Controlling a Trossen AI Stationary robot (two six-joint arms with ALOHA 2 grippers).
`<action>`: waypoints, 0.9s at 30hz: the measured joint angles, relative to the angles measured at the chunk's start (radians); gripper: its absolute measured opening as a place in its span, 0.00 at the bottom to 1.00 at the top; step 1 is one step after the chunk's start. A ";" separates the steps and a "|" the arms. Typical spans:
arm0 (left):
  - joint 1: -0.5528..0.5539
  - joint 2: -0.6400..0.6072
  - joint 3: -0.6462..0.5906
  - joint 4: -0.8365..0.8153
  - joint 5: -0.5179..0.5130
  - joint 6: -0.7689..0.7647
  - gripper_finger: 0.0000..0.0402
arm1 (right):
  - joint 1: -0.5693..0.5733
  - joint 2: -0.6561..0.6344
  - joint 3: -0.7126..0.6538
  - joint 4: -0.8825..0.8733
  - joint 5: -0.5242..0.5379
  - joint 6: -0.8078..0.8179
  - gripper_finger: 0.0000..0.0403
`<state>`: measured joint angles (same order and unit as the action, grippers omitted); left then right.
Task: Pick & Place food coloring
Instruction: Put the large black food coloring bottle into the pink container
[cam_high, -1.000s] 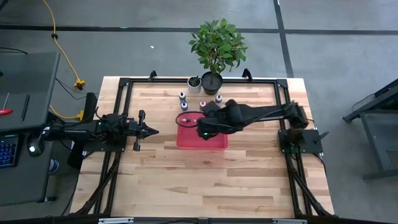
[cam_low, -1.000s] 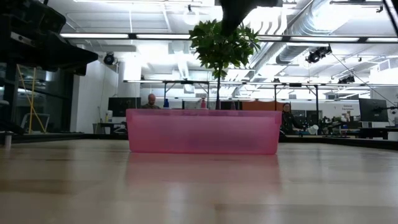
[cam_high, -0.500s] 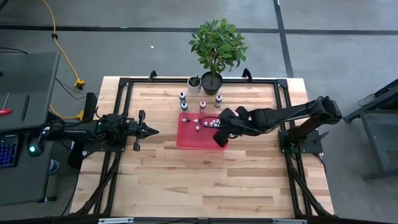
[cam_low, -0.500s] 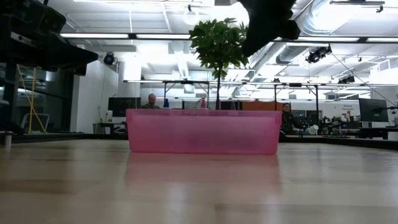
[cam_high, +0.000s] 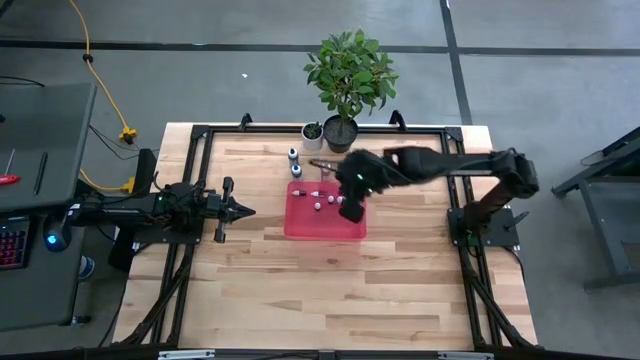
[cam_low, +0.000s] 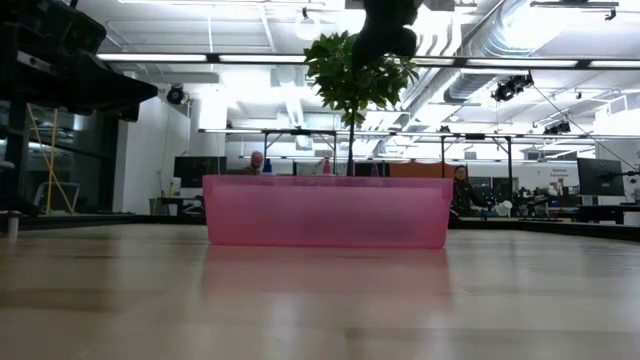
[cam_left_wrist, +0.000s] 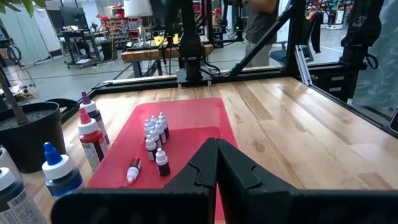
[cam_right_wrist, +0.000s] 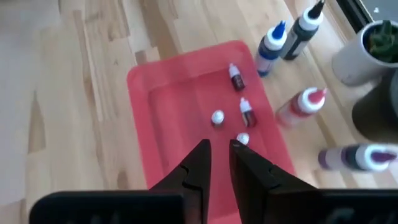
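The red tray (cam_high: 325, 222) lies at the table's middle, and several tiny food coloring bottles (cam_right_wrist: 247, 112) with whitish caps are scattered in it (cam_left_wrist: 155, 134). My right gripper (cam_right_wrist: 219, 148) hangs over the tray's right part (cam_high: 348, 208), pointing slantwise down. Its fingers stand a narrow gap apart with nothing between them. One whitish cap (cam_right_wrist: 242, 140) shows just past a fingertip. My left gripper (cam_high: 245, 210) waits at the table's left, level and shut (cam_left_wrist: 216, 142).
Larger squeeze bottles stand on the table by the tray's far edge: blue-capped (cam_right_wrist: 272, 40), black (cam_right_wrist: 305, 28), red (cam_right_wrist: 298, 106) and purple (cam_right_wrist: 354, 155). A potted plant (cam_high: 348, 75) and a small white pot (cam_high: 313, 133) stand at the far edge. Bare wood lies near the front.
My right gripper has stayed over about the same part of the tray, and its wrist has rolled. The forearm has swung toward the table's far edge. Small bottles that the arm covered a second ago now show in the tray.
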<state>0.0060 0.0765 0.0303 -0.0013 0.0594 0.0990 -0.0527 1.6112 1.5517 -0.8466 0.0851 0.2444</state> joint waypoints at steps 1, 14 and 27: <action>0.000 0.000 0.000 0.000 0.000 0.000 0.00 | -0.017 0.026 0.035 -0.014 -0.015 -0.015 0.13; 0.000 0.000 0.000 0.000 0.000 0.000 0.00 | -0.187 0.381 0.492 -0.118 -0.173 -0.230 0.27; 0.000 0.000 0.000 0.000 0.000 0.000 0.00 | -0.256 0.595 0.627 0.032 -0.163 -0.288 0.40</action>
<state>0.0062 0.0765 0.0307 -0.0013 0.0597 0.0993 -0.3085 2.2058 2.1788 -0.8144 -0.0776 -0.0437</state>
